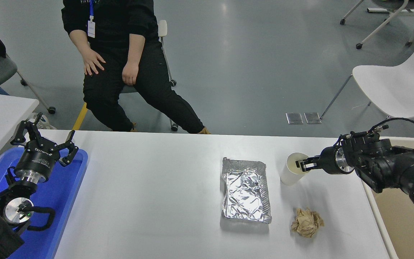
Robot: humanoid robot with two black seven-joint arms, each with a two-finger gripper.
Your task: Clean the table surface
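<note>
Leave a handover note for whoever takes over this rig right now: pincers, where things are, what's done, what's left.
Right pincer: at the near rim of the white paper cup, which is tilted; grip unclear.
Left pincer: open, empty, parked over the blue tray.
On the table surface: cup at right, foil tray beside it, crumpled brown paper nearer the front.
Done: nothing cleared yet.
Left: remove cup, foil tray and paper.
</note>
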